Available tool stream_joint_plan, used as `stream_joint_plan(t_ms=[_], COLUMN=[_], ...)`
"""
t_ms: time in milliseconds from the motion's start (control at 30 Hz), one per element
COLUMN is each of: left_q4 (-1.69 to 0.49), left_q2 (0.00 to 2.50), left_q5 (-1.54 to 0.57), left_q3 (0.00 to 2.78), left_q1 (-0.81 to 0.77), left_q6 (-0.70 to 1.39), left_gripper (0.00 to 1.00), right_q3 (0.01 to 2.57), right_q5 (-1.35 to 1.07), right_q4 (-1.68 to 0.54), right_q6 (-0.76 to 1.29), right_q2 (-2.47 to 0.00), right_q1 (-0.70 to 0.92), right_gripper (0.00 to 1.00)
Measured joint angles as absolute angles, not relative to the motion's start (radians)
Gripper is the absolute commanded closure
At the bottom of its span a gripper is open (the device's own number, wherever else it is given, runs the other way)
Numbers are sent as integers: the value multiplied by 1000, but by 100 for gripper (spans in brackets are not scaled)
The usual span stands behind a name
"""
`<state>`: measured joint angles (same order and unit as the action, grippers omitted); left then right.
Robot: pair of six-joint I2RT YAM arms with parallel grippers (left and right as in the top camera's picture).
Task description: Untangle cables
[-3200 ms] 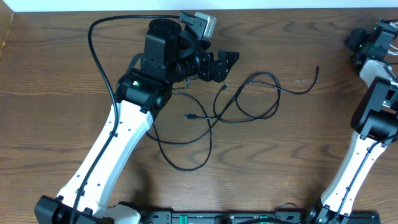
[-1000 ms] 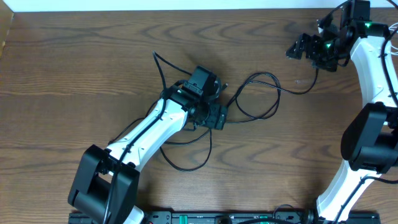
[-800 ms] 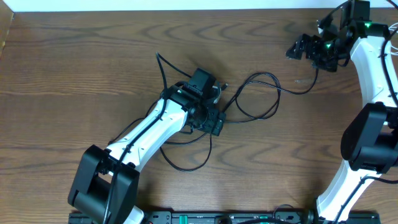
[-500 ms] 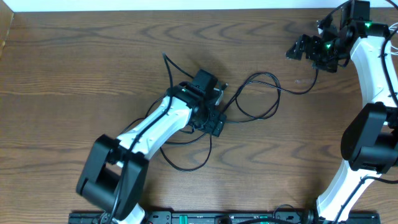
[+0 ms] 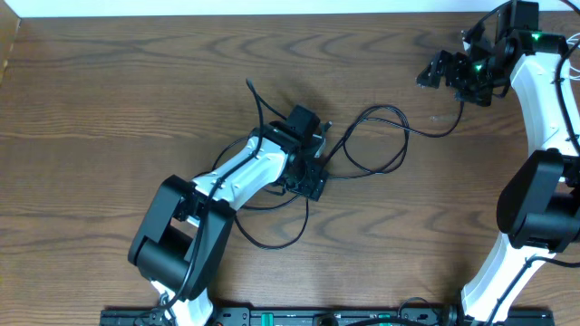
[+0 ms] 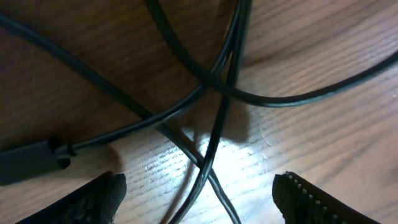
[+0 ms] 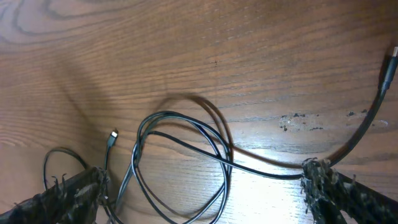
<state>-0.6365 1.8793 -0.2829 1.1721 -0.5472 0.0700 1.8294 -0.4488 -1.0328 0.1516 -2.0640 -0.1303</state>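
Now left jaws straddle the crossed cables (image 6: pixel 214 84), open; right jaws, two o'clock, open. Next, probably pinch one strand.

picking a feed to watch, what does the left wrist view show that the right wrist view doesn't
Only left wrist: a close-up of black cables crossing, a blocky plug at left. Only right wrist: the double loop, a small plug end, scuffs on the table. Both: black cables on wood, with the left hand or right hand open over them.
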Motion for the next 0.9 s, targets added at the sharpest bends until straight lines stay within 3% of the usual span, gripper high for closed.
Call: stream_joint_plan(t_ms=[467, 567, 700, 833, 900], left_q4=[-623, -620, -619, -624, -631], left_q2=[1901, 1902, 1909, 1917, 1917], left_q5=[-281, -282, -279, -276, -272], left_q3=[1172, 1172, 1173, 1174, 1175], left_q1=[-547, -546, -546, -546, -546], left_q6=[75, 75, 77, 91, 110], left_gripper=[30, 45, 76, 91, 92], right_q3=[1829, 1829, 1829, 1829, 1829], right_q5=[-444, -439, -428, -424, -422], right_q4=[-1034, -1035, -1037, -1039, -1044], right_q6=[152, 152, 152, 152, 152], right_q2=[-2064, -2064, -2064, -2064, -2064], right_q1=[-130, -130, -130, -130, -130], right_gripper=[1, 1, 1, 1, 1])
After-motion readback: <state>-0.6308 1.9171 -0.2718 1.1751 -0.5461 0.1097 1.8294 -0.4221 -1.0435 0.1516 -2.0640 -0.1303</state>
